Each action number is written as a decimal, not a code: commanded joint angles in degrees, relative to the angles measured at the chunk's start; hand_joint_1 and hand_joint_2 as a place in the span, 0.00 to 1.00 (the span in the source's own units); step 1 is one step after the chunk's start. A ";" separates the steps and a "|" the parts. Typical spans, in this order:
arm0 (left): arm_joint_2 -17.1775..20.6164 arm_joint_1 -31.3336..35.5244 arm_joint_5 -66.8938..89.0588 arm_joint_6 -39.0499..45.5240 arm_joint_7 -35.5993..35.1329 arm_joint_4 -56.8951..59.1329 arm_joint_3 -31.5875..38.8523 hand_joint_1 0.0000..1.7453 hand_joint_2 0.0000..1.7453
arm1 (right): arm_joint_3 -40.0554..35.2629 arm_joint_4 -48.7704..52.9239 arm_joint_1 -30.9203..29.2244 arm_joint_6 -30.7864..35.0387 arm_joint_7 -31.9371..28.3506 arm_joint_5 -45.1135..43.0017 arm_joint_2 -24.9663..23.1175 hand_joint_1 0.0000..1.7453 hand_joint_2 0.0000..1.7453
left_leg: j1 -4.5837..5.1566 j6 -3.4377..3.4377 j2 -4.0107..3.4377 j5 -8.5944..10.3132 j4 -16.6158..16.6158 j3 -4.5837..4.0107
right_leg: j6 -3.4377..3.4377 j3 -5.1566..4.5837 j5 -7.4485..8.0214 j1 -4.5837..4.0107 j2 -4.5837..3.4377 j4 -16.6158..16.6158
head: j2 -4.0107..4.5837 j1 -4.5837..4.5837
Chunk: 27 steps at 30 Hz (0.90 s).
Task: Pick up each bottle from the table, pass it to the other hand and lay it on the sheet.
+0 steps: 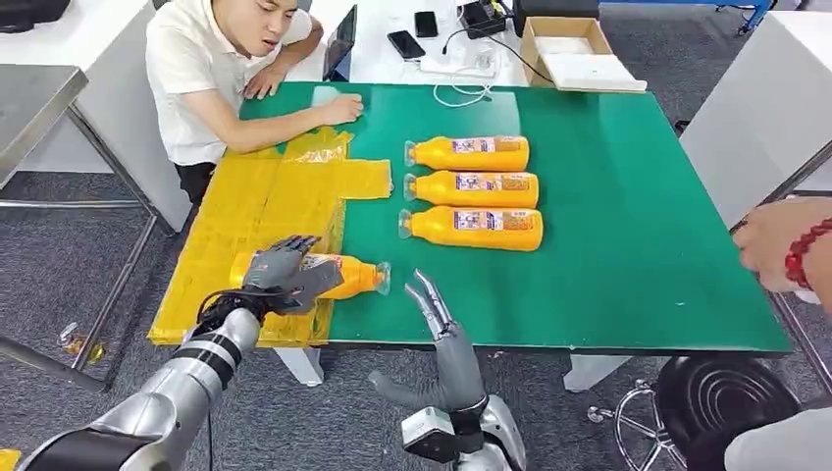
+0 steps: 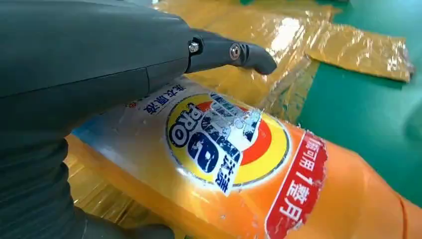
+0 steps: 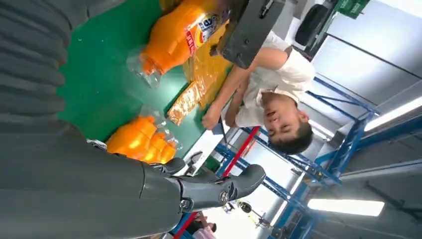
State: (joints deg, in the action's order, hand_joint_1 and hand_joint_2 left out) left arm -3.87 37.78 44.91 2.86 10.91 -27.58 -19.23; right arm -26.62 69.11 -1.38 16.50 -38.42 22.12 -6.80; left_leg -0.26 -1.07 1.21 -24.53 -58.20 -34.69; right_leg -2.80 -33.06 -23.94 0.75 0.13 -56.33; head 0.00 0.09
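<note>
On the yellow sheet (image 1: 245,211), left hand (image 1: 285,275) fingers are open over a bottle (image 1: 338,277), label seemingly "PRO"; right hand (image 1: 437,314) fingers spread.

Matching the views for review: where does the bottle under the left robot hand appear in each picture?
Head view: the bottle lies near the table's front edge, on the yellow sheet.
Left wrist view: bottle label mid-picture, beneath the left robot hand.
Right wrist view: bottle at the upper edge.
Shared landmark: the yellow sheet.

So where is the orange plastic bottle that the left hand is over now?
In the head view, the orange plastic bottle lies on its side at the near edge of the yellow plastic sheet, under the left hand, its clear cap over the green table.
</note>
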 commanded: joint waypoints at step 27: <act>-5.95 -23.78 -60.48 5.61 14.25 -49.94 4.46 0.00 1.00 | 4.40 -1.80 -1.05 7.45 4.42 5.43 4.50 0.00 1.00 | 0.04 0.03 -0.40 -0.19 -0.08 -0.20 | 0.11 -0.34 -0.13 0.01 -0.13 -0.03 | 0.00 -0.02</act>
State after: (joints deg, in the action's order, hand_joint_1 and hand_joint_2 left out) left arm -9.20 17.54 -9.16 2.48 24.79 -60.38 -10.66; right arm -24.72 65.96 -0.70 20.28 -38.89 20.63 -5.84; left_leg -0.22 -1.07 0.91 -24.52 -58.23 -35.12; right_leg -2.79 -33.61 -23.89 0.78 0.01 -56.32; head 0.00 0.07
